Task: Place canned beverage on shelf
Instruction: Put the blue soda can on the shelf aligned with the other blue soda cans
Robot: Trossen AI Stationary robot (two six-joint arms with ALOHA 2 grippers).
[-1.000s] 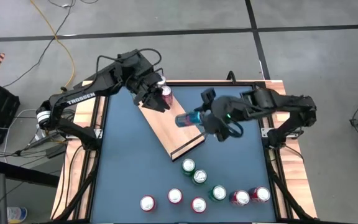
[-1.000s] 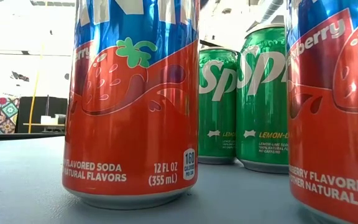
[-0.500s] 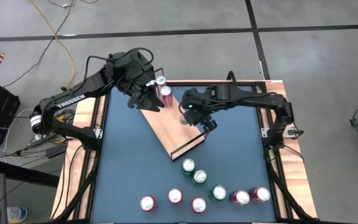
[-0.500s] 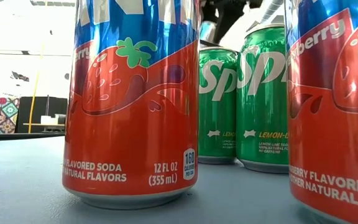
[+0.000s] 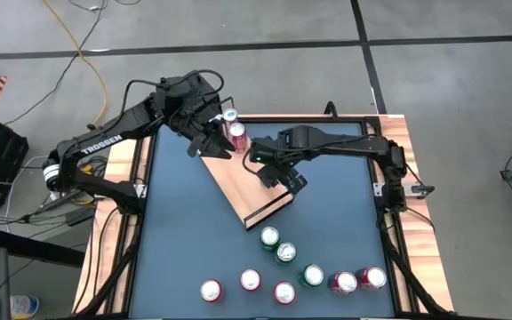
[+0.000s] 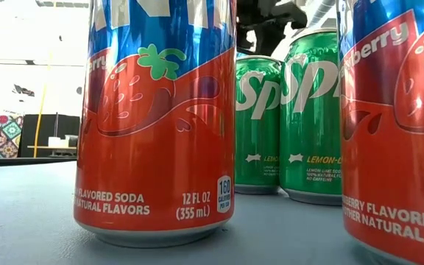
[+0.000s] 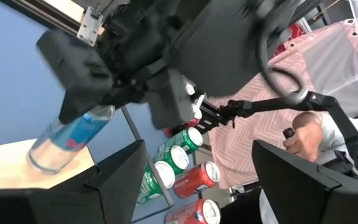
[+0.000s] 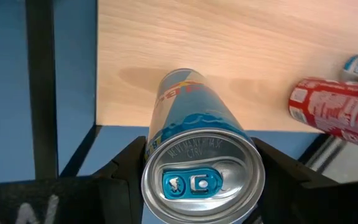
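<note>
Room: grey floor with black seams around the dark blue table [image 5: 185, 240]; a yellow cable [image 5: 87, 53] trails across the floor beyond the left arm.
Shelf: the light-wood shelf [image 5: 243, 182] lies slanted across the far middle of the table, a thin black rail at its near end.
On the shelf: 1 red can [image 5: 236, 136] stands at the far end, with 1 blue-topped can [image 5: 229, 116] just beside it.
Clutter: 8 cans stand along the near part of the table, well apart from the shelf; 2 green-topped ones [image 5: 270, 236] are nearest its rail. In the low view 2 red strawberry soda cans [image 6: 157, 118] fill the foreground and 2 green cans [image 6: 311, 118] stand behind them.
Right gripper: the right gripper [image 5: 274, 169] is over the middle of the shelf, its fingers clamped on either side of a slim blue can [image 8: 194, 143]. In the right wrist view the can's top faces the camera and its base is at the wood; whether it touches, I cannot tell.
Left gripper: the left gripper [image 5: 210, 142] hovers at the shelf's far end, beside the red can, fingers spread and holding nothing.
Background: a person's hand [image 7: 303, 134] shows beyond the table in the left wrist view.
</note>
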